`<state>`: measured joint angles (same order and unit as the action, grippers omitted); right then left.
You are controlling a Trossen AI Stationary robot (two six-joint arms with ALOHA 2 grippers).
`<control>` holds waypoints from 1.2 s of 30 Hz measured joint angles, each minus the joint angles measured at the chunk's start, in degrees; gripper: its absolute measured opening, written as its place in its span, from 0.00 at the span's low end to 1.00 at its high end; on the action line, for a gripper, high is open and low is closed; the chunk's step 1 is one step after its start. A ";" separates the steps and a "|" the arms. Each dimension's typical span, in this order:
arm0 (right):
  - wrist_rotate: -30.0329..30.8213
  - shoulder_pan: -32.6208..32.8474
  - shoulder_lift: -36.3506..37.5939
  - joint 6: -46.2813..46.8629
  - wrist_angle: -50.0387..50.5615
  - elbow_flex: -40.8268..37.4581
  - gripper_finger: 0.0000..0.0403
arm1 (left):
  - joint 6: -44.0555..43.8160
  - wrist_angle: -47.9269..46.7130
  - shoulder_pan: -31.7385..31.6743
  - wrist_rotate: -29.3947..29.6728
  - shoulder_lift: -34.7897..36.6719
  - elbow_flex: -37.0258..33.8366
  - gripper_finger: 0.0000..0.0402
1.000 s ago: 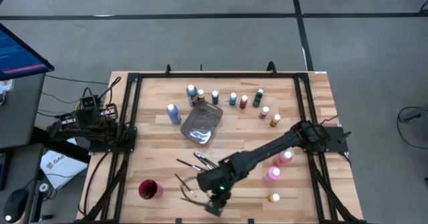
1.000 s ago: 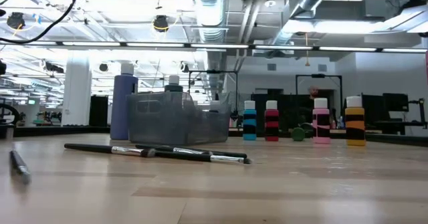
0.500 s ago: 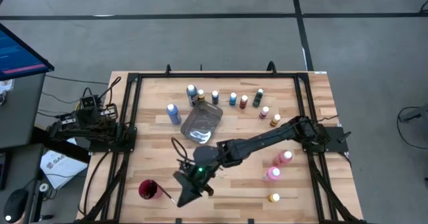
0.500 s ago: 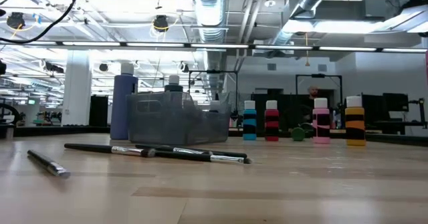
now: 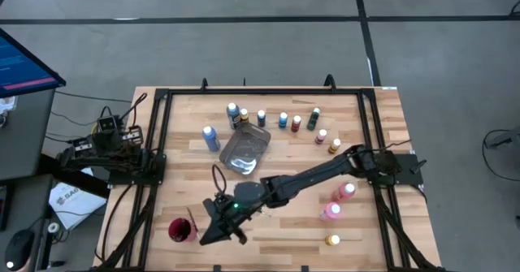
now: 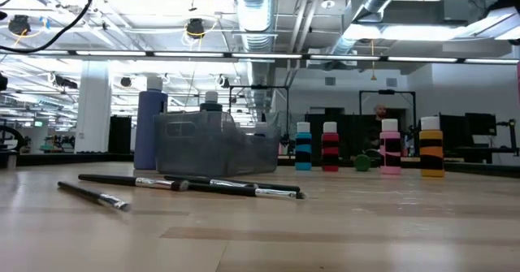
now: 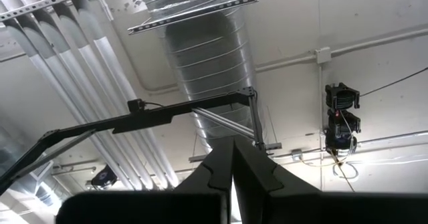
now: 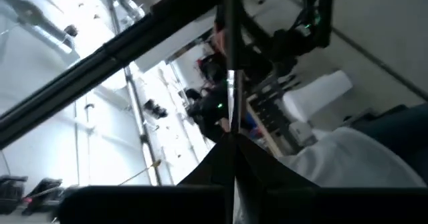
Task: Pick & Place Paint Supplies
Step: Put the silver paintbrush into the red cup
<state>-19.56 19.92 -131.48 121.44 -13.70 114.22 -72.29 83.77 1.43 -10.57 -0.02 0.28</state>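
Note:
My right arm reaches across the table, and its gripper is beside the red cup, near the table's near edge. It is shut on a thin dark paintbrush. Other paintbrushes lie flat on the table, one apart at the left. Small paint bottles stand upright in a far row, and pink ones and a yellow one stand at the right. My left gripper is shut and empty, parked at the table's left edge and pointing at the ceiling. My right gripper pinches the paintbrush between its two fingers, on the stretch just below the light metal band. The brush's very end is hidden between the fingers. The brush runs along the fingers and sticks straight out past their tips, dark handle outward.
A grey metal tray stands mid-table with a tall blue bottle to its left. Black frame rails run along the table's sides. Bare wood lies between the tray and the right-hand bottles.
My right gripper has swung from the middle of the table's near edge toward the left, ending beside the red cup. In the low view, the lone brush on the table at the left has slid toward the right and turned.

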 joint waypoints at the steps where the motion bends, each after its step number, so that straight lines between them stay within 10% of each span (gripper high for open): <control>1: -0.09 0.25 -0.57 0.25 -0.63 0.22 0.00 | 0.00 -0.01 0.00 -0.02 -0.01 0.01 0.01; 16: -3.93 0.98 -14.09 10.52 -7.09 14.84 0.00 | 0.00 -0.23 0.00 0.02 0.00 0.01 0.01; 36: 3.26 0.20 -15.12 13.64 -0.14 15.21 0.00 | 0.00 -0.33 0.00 0.02 0.01 0.01 0.01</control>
<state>-16.29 20.12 -146.61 135.09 -13.84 129.43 -72.29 83.44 1.43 -10.55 -0.01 0.30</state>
